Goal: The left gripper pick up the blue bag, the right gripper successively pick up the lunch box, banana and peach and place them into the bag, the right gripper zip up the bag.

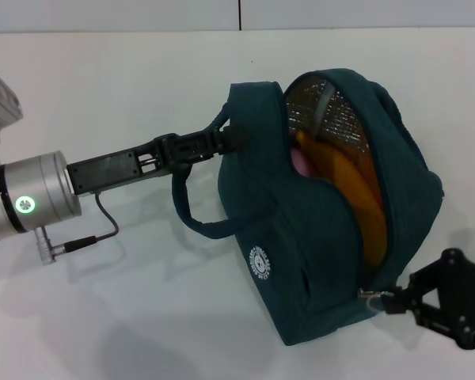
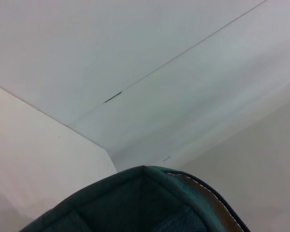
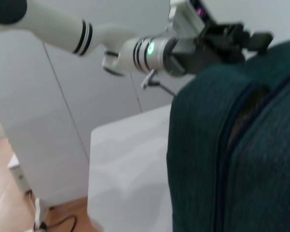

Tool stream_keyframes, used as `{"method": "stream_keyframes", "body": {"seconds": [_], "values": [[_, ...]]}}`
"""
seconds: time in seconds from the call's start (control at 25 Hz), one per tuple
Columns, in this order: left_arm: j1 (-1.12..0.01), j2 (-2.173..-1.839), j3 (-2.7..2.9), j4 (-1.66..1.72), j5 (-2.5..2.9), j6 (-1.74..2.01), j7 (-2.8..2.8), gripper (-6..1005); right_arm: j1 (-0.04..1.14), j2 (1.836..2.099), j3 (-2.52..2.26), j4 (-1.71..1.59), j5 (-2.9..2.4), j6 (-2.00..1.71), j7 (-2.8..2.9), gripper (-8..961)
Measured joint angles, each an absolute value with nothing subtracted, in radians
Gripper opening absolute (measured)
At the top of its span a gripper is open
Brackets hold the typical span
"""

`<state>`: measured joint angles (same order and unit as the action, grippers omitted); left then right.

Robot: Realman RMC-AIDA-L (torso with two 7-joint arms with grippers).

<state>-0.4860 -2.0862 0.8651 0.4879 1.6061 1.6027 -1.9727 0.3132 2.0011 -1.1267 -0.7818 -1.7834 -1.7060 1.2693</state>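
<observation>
The blue bag (image 1: 301, 237) stands tilted on the white table, its mouth partly unzipped and the silver lining (image 1: 332, 111) showing. Inside I see the yellow banana (image 1: 356, 190) and a bit of the pink peach (image 1: 304, 162); the lunch box is hidden. My left gripper (image 1: 228, 139) is part open at the bag's upper edge by a loop handle (image 1: 191, 218). At the bag's lower right corner, my right gripper (image 1: 393, 301) is shut on the zipper pull (image 1: 370, 297). The right wrist view shows the bag's side (image 3: 208, 159) with the left gripper (image 3: 234, 41) above it. The left wrist view catches only the bag's rim (image 2: 145, 193).
The white table (image 1: 103, 317) spreads out left of and in front of the bag. A thin black cable (image 1: 95, 237) loops under the left wrist. In the right wrist view, the table's edge (image 3: 92, 159) drops to a wooden floor beside white cabinets (image 3: 34, 121).
</observation>
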Motion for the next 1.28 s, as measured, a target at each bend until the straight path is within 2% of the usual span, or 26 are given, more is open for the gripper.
{"method": "stream_keyframes", "body": {"seconds": [0.28, 0.76, 1.28], "values": [[-0.486, -2.086, 0.865, 0.488, 1.604, 1.603, -1.973, 571, 0.303, 1.994, -1.038, -0.789, -1.785, -1.774, 1.265, 12], [-0.485, -2.087, 0.865, 0.485, 1.585, 1.606, -1.864, 571, 0.315, 2.007, -0.955, -0.774, -1.673, -1.858, 1.236, 15], [-0.403, -2.074, 0.8, 0.473, 1.472, 1.603, -1.723, 572, 0.442, 2.014, -0.958, -0.715, -1.554, -1.805, 1.224, 17]]}}
